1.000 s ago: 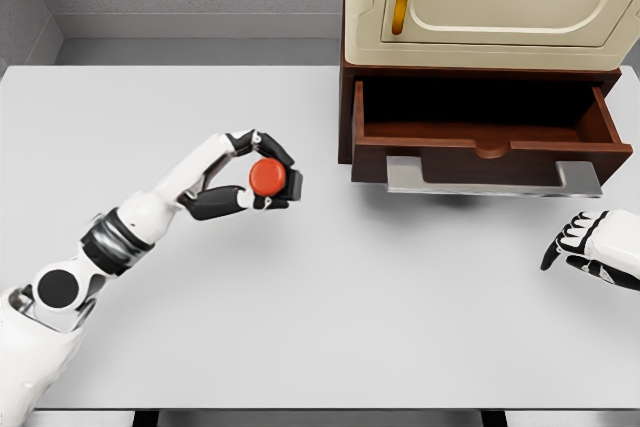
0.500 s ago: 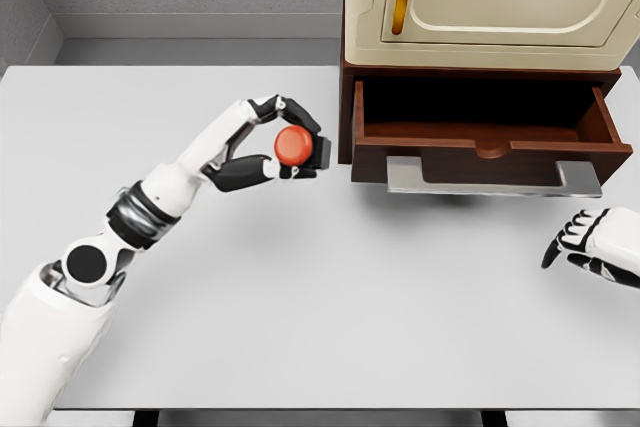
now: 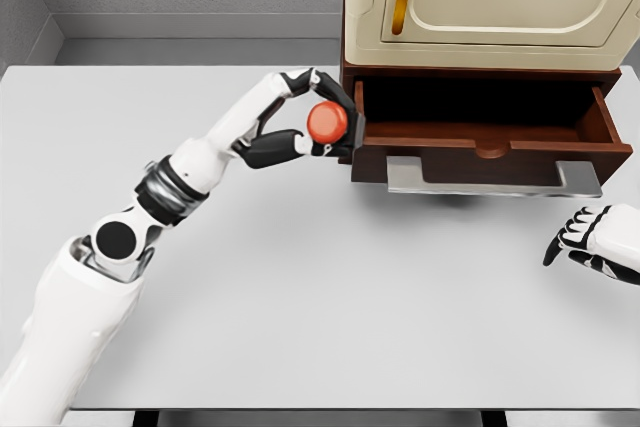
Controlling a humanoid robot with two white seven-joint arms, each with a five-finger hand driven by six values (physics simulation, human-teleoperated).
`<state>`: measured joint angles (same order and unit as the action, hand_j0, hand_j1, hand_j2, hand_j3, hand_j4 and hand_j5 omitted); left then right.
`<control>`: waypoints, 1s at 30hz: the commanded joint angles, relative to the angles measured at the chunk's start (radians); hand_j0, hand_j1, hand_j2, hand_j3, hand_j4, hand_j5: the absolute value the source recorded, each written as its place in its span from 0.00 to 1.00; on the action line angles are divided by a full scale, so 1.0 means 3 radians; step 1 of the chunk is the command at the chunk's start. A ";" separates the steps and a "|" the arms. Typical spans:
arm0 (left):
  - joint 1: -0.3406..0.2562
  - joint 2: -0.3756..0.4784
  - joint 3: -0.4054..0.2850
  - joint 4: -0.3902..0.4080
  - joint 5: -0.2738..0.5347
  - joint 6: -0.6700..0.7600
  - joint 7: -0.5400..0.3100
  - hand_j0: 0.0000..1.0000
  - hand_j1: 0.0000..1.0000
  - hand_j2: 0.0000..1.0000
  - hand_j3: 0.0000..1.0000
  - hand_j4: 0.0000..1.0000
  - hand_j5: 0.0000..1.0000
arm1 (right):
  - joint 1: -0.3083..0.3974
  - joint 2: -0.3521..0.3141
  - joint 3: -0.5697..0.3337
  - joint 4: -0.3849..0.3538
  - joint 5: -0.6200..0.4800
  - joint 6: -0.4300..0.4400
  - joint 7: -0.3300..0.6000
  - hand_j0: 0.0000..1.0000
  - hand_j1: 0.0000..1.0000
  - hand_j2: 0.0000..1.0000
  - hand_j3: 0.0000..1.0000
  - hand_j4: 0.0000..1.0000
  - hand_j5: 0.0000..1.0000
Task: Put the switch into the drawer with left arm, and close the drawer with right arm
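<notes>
Switch — round red button on a small black base [image 3: 327,123] — is pinched in the left hand [image 3: 312,125], thumb under, fingers [image 3: 300,80] curled over the top, held clear above the grey table [image 3: 300,277]. It sits right at the left wall of the open dark-brown wooden drawer [image 3: 480,142]; from this angle it could be touching the drawer's left edge or just short of it, can't tell which.

Step in hand: transport leg of the placing, not yet over the cavity. Next move, as I read it — carry the switch further out past the fingertips, over the drawer wall and above the open interior, then lower and release. The wall is the risk; the black base could clip it if the height is low.

Right hand [image 3: 597,243] rests on the table well off to the far side, below the drawer's flat metal handle [image 3: 492,179], fingers loosely curled, holding nothing. Cream-coloured cabinet [image 3: 490,7] sits above the drawer.

No brand, label or readable writing anywhere.
</notes>
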<state>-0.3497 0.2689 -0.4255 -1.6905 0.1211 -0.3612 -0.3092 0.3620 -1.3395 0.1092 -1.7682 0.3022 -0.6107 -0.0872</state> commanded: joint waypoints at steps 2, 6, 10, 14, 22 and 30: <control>-0.0015 -0.0068 -0.0013 0.0005 -0.0030 0.0002 0.0003 0.39 0.39 0.39 0.39 0.39 0.39 | 0.0000 -0.0004 -0.0006 -0.0002 -0.0021 -0.0001 -0.0001 0.50 0.50 0.50 0.50 0.50 0.50; -0.0092 -0.0134 -0.0013 0.0103 -0.0056 0.0002 0.0003 0.39 0.39 0.39 0.39 0.39 0.39 | 0.0000 -0.0004 -0.0006 -0.0002 -0.0021 -0.0001 -0.0001 0.50 0.50 0.50 0.50 0.50 0.50; -0.0148 -0.0186 -0.0018 0.0174 -0.0071 0.0002 0.0003 0.39 0.39 0.39 0.39 0.39 0.39 | 0.0000 -0.0004 -0.0006 0.0004 -0.0021 -0.0001 -0.0006 0.50 0.50 0.50 0.50 0.50 0.50; -0.0281 -0.0226 -0.0018 0.0302 -0.0086 0.0002 0.0003 0.39 0.39 0.39 0.39 0.39 0.39 | 0.0000 -0.0004 -0.0006 0.0004 -0.0021 -0.0001 -0.0006 0.50 0.50 0.50 0.50 0.50 0.50; -0.0430 -0.0502 -0.0018 0.0512 -0.0347 0.0002 0.0003 0.39 0.39 0.39 0.39 0.39 0.39 | 0.0000 -0.0004 -0.0006 0.0004 -0.0021 -0.0001 -0.0006 0.50 0.50 0.50 0.50 0.50 0.50; -0.0527 -0.0625 -0.0018 0.0532 -0.0536 0.0002 0.0003 0.39 0.39 0.39 0.39 0.39 0.39 | 0.0000 -0.0004 -0.0006 0.0004 -0.0021 -0.0001 -0.0006 0.50 0.50 0.50 0.50 0.50 0.50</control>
<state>-0.5093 0.0880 -0.4304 -1.5326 -0.0344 -0.3610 -0.3088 0.3620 -1.3385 0.1078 -1.7674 0.3022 -0.6107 -0.0884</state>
